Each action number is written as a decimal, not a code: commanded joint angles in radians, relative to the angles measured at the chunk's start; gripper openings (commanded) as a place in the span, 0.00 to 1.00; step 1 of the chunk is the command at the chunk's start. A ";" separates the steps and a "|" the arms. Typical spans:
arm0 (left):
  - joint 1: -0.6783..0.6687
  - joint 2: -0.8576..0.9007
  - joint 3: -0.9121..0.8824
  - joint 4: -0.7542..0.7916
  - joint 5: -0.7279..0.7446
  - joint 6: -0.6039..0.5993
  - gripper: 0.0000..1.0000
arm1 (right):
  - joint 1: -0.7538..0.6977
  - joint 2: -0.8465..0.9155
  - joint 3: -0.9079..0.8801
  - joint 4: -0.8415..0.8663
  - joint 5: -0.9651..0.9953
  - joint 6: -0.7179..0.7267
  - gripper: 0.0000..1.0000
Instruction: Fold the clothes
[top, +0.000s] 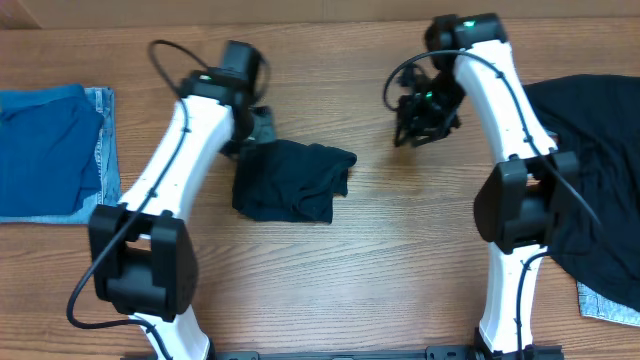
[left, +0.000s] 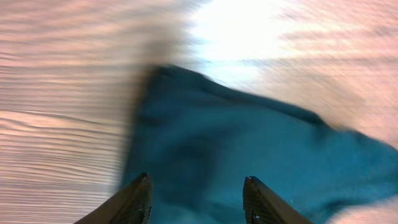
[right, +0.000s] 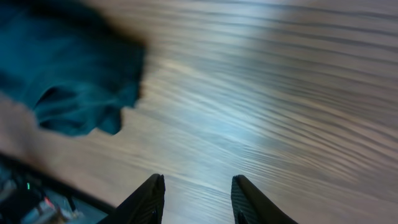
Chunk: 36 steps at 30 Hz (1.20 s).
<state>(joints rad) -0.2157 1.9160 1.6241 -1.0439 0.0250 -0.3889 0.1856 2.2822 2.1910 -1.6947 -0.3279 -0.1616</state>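
Observation:
A crumpled dark navy garment (top: 290, 180) lies in the middle of the table. My left gripper (top: 260, 130) hovers at its upper-left edge. In the left wrist view the jaws (left: 198, 182) stand open just above the dark cloth (left: 249, 149), and nothing is pinched between them. My right gripper (top: 420, 125) hangs over bare wood to the right of the garment. Its jaws (right: 198, 180) are open and empty, and the garment (right: 68, 68) shows at the upper left of that view.
A bright blue garment (top: 45, 145) lies on light denim (top: 103, 140) at the left edge. A large dark pile of clothes (top: 590, 170) covers the right side, with a bit of denim (top: 610, 300) under its lower edge.

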 joint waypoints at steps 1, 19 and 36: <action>0.105 -0.005 0.023 0.012 -0.029 0.101 0.52 | 0.129 -0.035 0.021 0.000 -0.032 -0.109 0.38; 0.442 -0.005 0.023 0.021 0.234 0.229 0.54 | 0.655 -0.034 -0.080 0.360 0.432 -0.056 0.47; 0.502 -0.005 0.023 0.046 0.228 0.232 0.56 | 0.730 -0.033 -0.229 0.661 0.503 0.040 0.49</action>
<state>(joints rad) 0.2649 1.9160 1.6241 -0.9981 0.2432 -0.1757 0.9161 2.2807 1.9682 -1.0519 0.1562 -0.1368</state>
